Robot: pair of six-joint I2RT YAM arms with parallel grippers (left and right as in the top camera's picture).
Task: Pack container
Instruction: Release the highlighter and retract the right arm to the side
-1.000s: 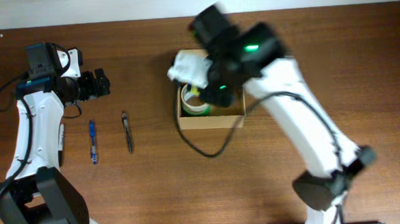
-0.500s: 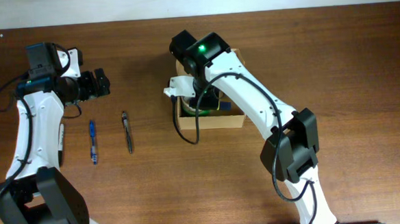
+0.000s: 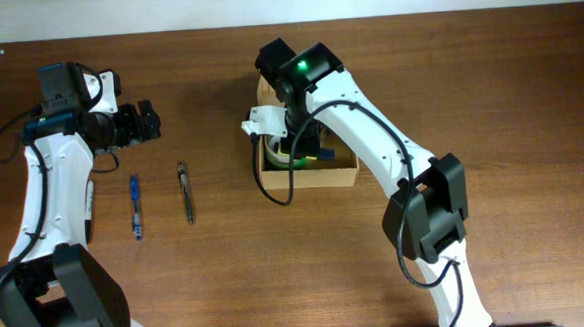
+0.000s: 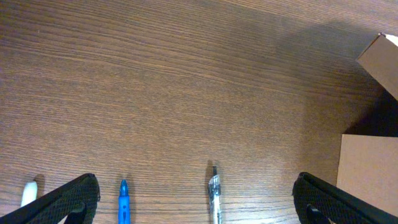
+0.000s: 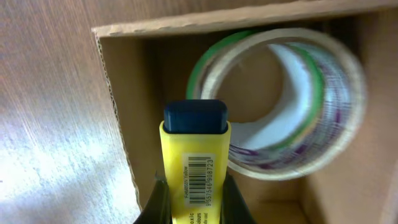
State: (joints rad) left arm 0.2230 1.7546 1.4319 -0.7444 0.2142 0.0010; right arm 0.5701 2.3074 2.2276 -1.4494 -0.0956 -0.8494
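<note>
A tape roll (image 5: 323, 93) lies in the container (image 3: 309, 177) at 12 o'clock, the right pincer (image 5: 189, 196) pinches a highlighter (image 5: 194, 162) above it, and three pens (image 3: 135, 207) at 9 o'clock wait unpacked by the spread left pincer (image 3: 150, 122).

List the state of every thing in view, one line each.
Box: open
Tape roll: inside the box
Highlighter: capped, gripped, over the box
Blue pen: lying outside the box
Grey pen: lying outside the box
White pen: lying outside the box
Left gripper: open, empty
Right gripper: shut on highlighter
</note>
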